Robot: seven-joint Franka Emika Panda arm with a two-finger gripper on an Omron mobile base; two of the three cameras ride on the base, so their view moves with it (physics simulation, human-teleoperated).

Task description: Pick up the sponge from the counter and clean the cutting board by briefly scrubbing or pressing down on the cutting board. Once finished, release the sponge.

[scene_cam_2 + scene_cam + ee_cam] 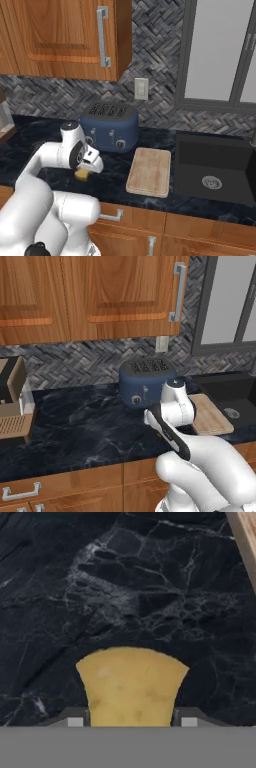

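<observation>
The yellow sponge [132, 684] sits pinched between the two dark finger tips, so my gripper [132, 721] is shut on it. From the right base view, the sponge [82, 174] peeks out under the white hand, with the gripper [86, 169] low over the dark marble counter [111, 181]. I cannot tell whether the sponge touches the counter [125, 587]. The light tan cutting board [149, 171] lies flat to the right of the sponge, apart from it, beside the sink. Its edge [245, 534] shows in the hand view's upper right corner. In the left base view the cutting board [211, 415] lies behind my arm.
A dark blue toaster [111, 127] stands against the back wall just behind the gripper and the toaster [146, 381] is left of the board. A black sink [215, 170] lies right of the board. A black-and-tan coffee machine [12, 406] stands at the far left. Wooden cabinets hang overhead.
</observation>
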